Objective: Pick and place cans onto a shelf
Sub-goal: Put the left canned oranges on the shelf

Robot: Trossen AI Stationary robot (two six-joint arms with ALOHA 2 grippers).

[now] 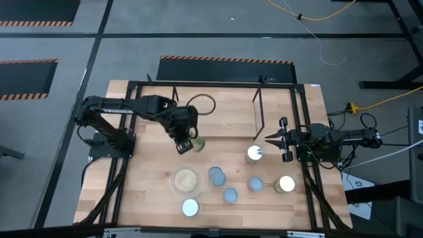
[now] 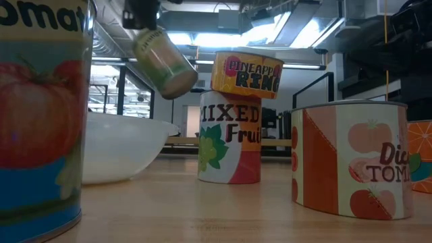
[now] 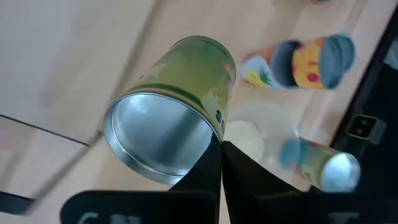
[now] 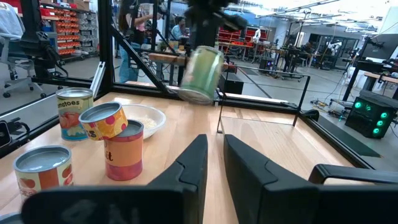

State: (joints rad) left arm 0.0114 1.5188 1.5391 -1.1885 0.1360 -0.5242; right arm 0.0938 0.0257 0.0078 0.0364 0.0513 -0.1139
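1. Overhead, light wood table (image 1: 145,198): left gripper (image 1: 184,140) clamps a green-labelled can (image 1: 196,143) aloft, at 12 o'clock from the clear bowl (image 1: 186,180).
2. Right gripper (image 1: 280,138), fingers narrowly parted, empty.
3. Room: grey floor (image 1: 198,30), yellow cable (image 1: 310,16).

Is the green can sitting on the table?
No, the green can hangs tilted in the air, gripped by the left end effector, well above the wooden table.

Two dark jointed arms (image 1: 125,109), black cabling
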